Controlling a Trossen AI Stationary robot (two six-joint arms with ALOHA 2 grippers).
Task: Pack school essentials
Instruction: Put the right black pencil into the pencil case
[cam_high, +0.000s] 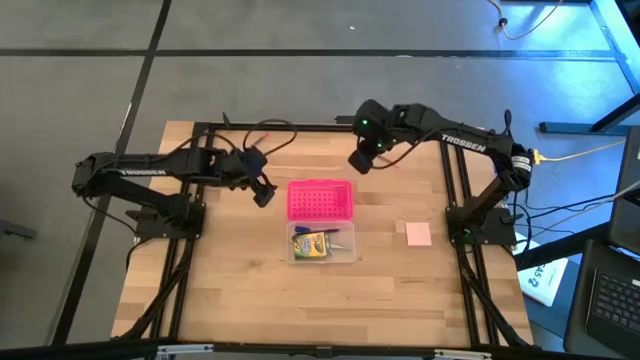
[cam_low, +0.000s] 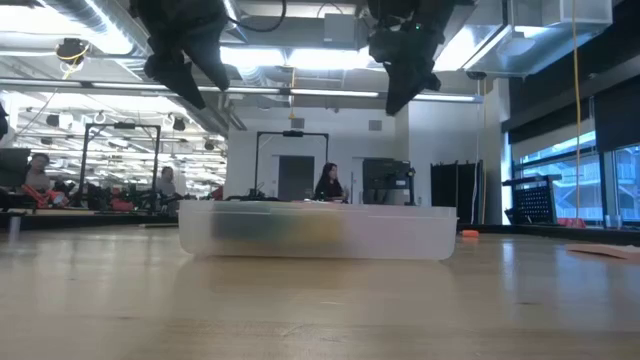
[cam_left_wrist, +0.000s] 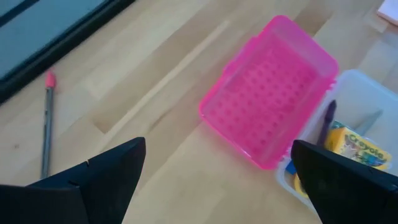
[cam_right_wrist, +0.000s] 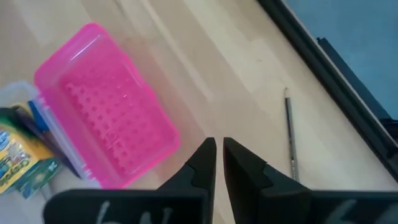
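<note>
Above the table, left claw (cam_high: 265, 192) open, right claw (cam_high: 358, 160) closed

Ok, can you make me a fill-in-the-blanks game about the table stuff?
1. The lid lying beside the clear box is bright ____.
2. The crayon box sits ____ the clear box.
3. The left gripper has its fingers ____.
4. The pad lies ____ the clear box, on the bare table.

Missing words: pink; inside; open; outside
</note>
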